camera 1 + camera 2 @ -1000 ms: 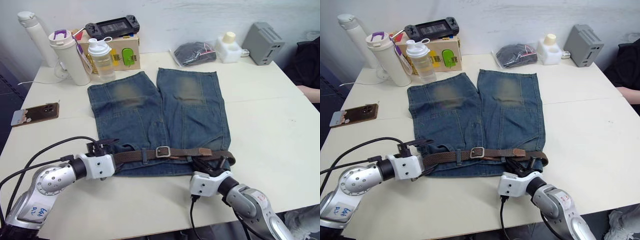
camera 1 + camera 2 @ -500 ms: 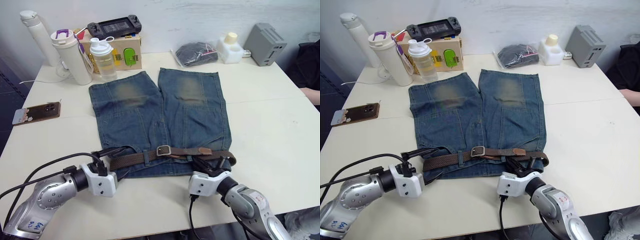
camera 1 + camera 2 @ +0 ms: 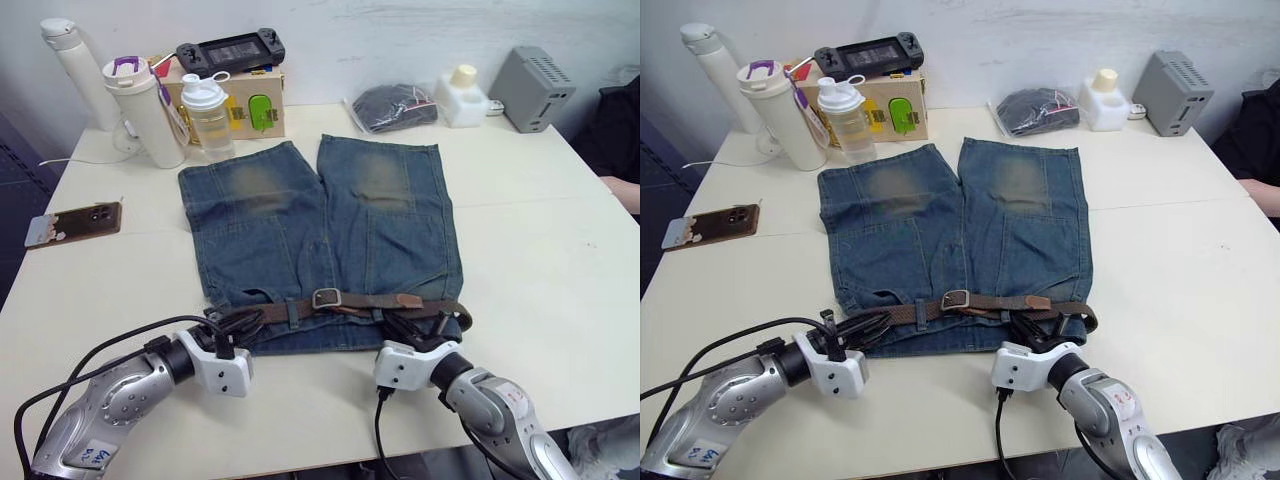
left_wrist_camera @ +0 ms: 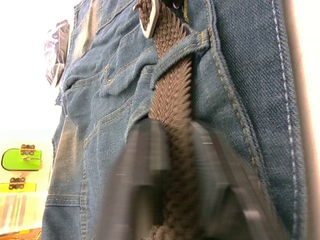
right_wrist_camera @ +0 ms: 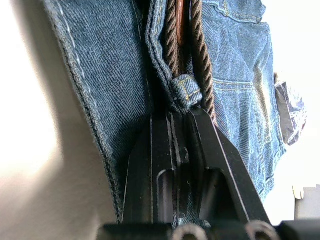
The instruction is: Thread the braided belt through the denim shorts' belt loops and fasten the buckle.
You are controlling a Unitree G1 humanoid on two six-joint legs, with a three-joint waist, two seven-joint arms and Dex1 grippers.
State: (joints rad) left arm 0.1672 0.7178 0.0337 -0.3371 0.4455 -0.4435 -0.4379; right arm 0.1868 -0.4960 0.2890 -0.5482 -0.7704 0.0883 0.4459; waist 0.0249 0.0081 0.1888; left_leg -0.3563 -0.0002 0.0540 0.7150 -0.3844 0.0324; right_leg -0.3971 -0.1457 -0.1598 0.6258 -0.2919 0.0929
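The belt lies across the shorts' waistband, buckle mid-front. Left fingers pinch the strap; right fingers are pressed together at a loop. Better to pull level and slowly, keeping denim flat.

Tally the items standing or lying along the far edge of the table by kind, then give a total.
Bottles and tumblers: 3
Boxes: 2
Game controllers: 1
Dark bagged bundles: 1
White jars: 1
Total: 8
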